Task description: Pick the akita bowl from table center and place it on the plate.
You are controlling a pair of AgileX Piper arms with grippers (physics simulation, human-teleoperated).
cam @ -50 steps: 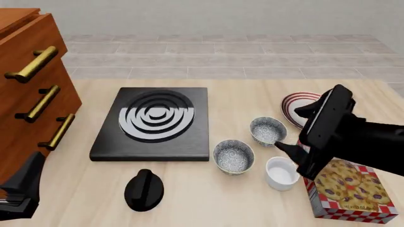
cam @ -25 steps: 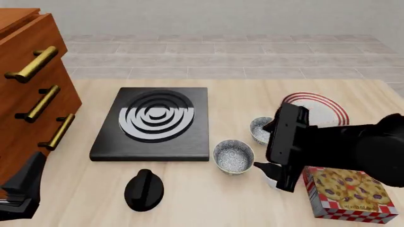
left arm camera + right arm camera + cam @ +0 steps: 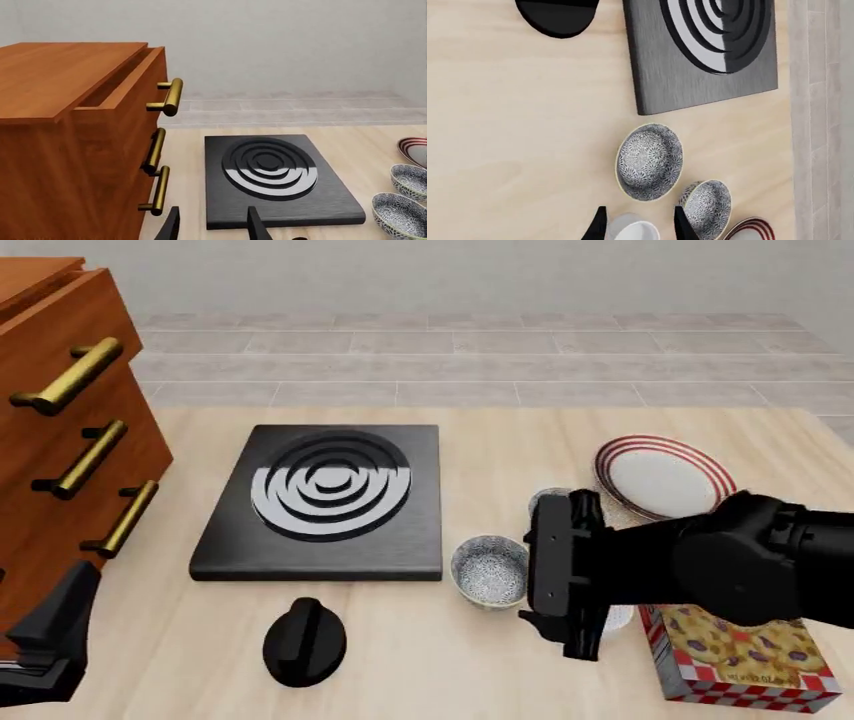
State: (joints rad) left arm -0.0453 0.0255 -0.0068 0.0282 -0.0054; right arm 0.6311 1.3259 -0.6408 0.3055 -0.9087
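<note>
The akita bowl (image 3: 491, 570), grey-blue speckled, stands upright at table centre, just right of the black hob; it also shows in the right wrist view (image 3: 650, 161) and the left wrist view (image 3: 400, 215). A second bowl like it (image 3: 545, 502) peeks out behind my right arm (image 3: 667, 560). The plate (image 3: 663, 476), white with red rim stripes, lies bare at the back right. My right gripper (image 3: 640, 227) is open, hovering over the white ramekin (image 3: 634, 232) beside the akita bowl, holding nothing. My left gripper (image 3: 213, 227) is open and empty, far left near the cabinet.
A black hob (image 3: 327, 500) lies left of centre, with a black knob-like object (image 3: 304, 640) in front of it. A wooden drawer cabinet (image 3: 67, 420) fills the left side. A cookie box (image 3: 741, 660) sits at the front right.
My right arm has swung left and toward the front, uncovering the plate. It now hides most of the far bowl and the ramekin. The left arm has not moved.
</note>
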